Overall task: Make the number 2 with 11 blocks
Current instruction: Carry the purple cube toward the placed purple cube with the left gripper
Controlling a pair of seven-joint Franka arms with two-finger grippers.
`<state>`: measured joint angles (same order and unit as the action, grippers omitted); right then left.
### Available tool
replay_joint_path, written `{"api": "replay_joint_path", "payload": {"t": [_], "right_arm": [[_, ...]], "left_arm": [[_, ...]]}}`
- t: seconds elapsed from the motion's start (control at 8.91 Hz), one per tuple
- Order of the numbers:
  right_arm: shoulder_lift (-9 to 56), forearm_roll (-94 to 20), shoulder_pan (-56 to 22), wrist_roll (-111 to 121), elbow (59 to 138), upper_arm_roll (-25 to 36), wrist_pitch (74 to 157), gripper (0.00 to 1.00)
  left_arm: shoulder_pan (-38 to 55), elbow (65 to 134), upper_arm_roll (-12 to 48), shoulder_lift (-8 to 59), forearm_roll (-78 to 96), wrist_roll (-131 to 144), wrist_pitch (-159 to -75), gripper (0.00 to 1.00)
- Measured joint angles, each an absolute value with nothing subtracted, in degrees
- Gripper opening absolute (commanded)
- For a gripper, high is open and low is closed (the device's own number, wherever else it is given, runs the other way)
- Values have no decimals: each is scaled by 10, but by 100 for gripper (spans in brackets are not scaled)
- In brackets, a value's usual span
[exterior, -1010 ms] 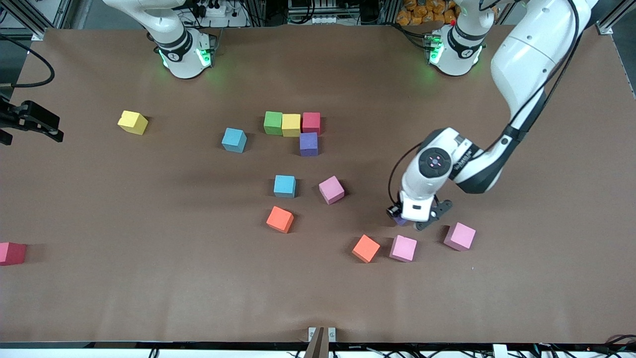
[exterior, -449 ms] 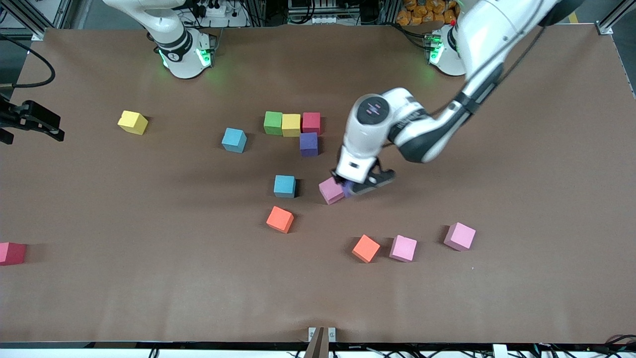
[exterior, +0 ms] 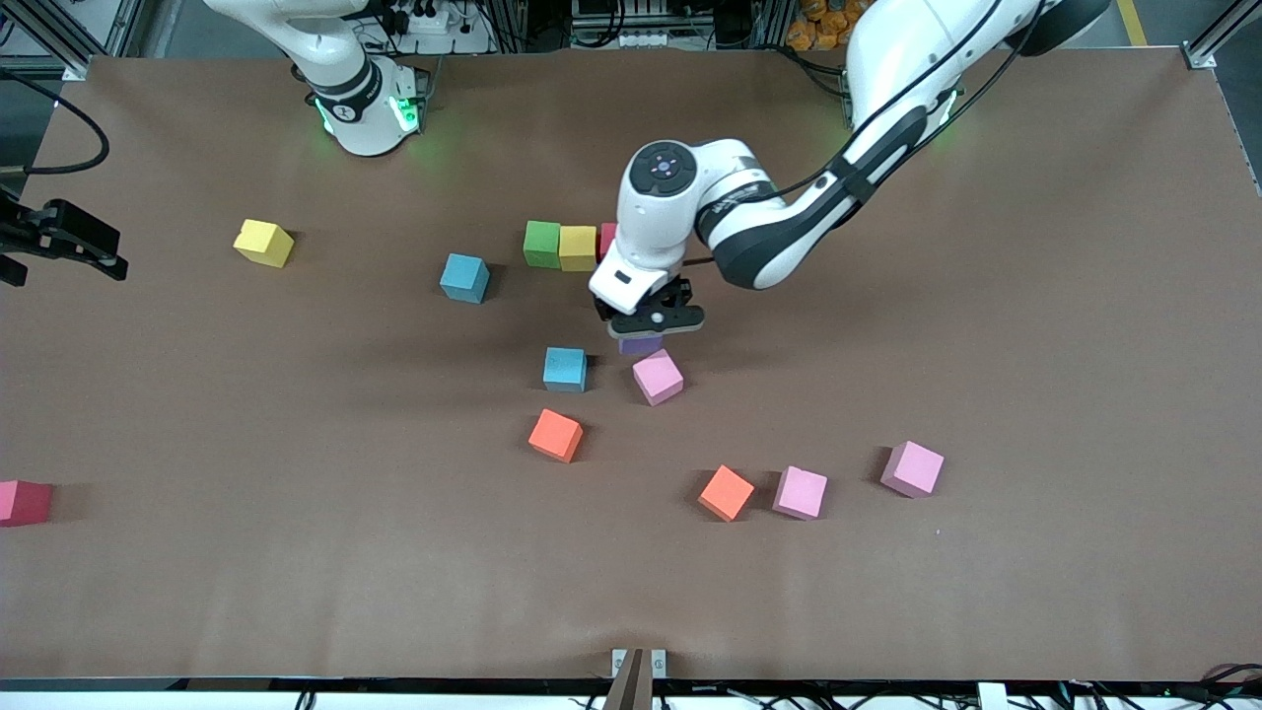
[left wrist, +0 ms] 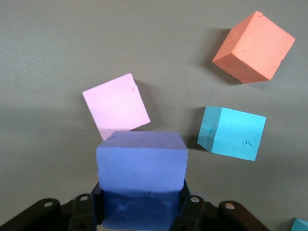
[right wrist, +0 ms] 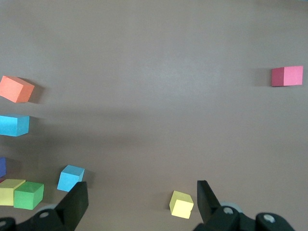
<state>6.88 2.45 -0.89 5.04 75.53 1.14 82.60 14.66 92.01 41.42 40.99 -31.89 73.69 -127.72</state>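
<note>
With my left claw (exterior: 646,318) pinching a purple block (left wrist: 141,166) just above the pink block (exterior: 658,377), I'd lower it squarely against the placed purple block, while the right claw (right wrist: 139,202) waits spread at its desk (exterior: 986,394) end.

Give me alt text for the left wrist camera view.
The left end effector grips a purple block above the brown table. On the table lie a pink block, a light blue block and an orange block.
</note>
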Motion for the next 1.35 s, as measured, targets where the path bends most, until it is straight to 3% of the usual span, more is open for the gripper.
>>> {"api": "replay_joint_path", "payload": {"t": [0.34, 1.35], "right_arm": [[69, 25, -9, 50, 755, 12, 826, 100], [69, 24, -7, 50, 755, 12, 826, 100]], "left_arm": [[208, 868, 362, 458, -318, 732, -1271, 0], [242, 842, 348, 496, -318, 732, -1266, 0]]}}
